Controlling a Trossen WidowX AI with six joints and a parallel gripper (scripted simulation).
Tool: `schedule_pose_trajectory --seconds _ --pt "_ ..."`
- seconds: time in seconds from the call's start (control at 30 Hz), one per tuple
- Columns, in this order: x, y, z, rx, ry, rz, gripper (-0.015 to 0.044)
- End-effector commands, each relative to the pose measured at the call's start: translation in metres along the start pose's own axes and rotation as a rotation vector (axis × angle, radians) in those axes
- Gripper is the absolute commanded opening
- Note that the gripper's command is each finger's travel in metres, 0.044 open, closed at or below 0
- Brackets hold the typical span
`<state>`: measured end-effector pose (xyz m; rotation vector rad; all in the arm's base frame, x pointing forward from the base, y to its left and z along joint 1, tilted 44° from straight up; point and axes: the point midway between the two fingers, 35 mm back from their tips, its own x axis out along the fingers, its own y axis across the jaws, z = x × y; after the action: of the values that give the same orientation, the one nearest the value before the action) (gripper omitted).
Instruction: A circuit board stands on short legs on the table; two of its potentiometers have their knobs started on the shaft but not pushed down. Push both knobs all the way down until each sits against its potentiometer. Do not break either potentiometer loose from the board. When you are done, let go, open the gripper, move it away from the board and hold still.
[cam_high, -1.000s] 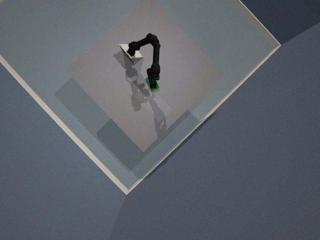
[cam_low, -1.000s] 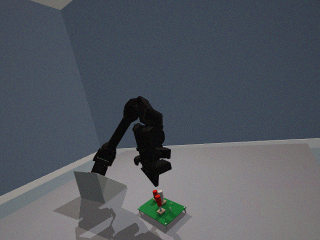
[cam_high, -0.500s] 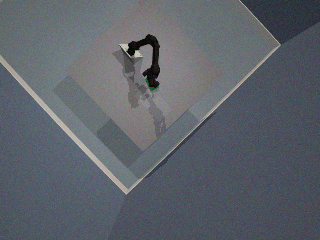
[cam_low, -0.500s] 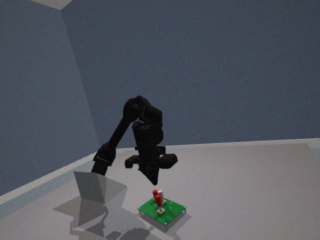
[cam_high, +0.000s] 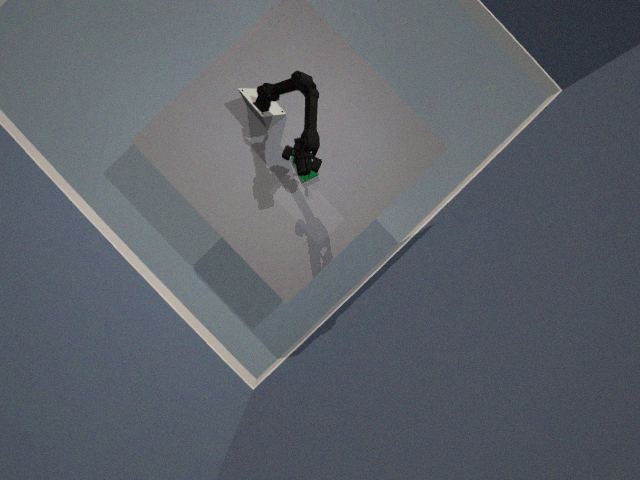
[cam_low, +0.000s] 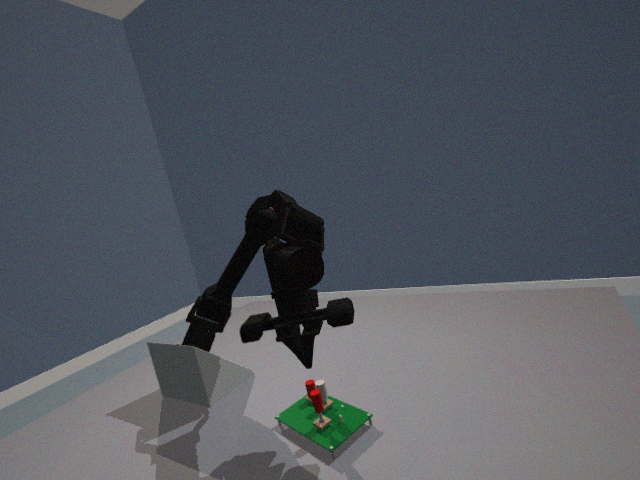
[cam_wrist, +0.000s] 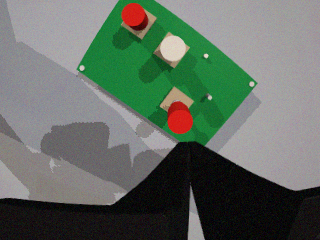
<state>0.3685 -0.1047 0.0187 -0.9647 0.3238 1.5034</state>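
A green circuit board (cam_low: 297, 414) (cam_wrist: 114, 67) (cam_high: 310, 177) stands on short legs on the table. It carries two red knobs and one white knob (cam_low: 321, 388) (cam_wrist: 172, 48) in a row. The near red knob (cam_low: 316, 400) (cam_wrist: 180, 120) stands raised on its shaft above its tan potentiometer (cam_low: 321, 422). The far red knob (cam_low: 309, 385) (cam_wrist: 134, 15) sits at the board's other end. My gripper (cam_low: 308, 363) (cam_wrist: 187, 150) is shut and empty. It hangs above the board, clear of the knobs, with its tip near the near red knob in the wrist view.
The arm's grey wedge-shaped mount (cam_low: 196, 374) (cam_high: 248, 95) stands to the left of the board. Low walls (cam_high: 155, 289) edge the table area. Shadows of the arm fall across the table beside the board.
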Motion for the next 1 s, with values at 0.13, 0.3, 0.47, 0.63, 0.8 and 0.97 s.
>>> schedule_pose_trajectory --seconds 0.13,0.3,0.47,0.63,0.8,0.97 --pt "0.019 0.000 -0.001 -0.029 0.000 0.005 0.0000" --pt "0.019 0.000 -0.001 -0.029 0.000 0.005 0.0000" --pt "0.021 0.000 -0.001 -0.029 0.000 0.005 0.0000" --pt "0.028 0.000 -0.001 -0.029 0.000 0.005 0.0000" --pt "0.036 0.000 -0.001 -0.029 0.000 0.004 0.0000" --pt "0.041 0.000 -0.001 -0.029 0.000 0.004 0.0000"
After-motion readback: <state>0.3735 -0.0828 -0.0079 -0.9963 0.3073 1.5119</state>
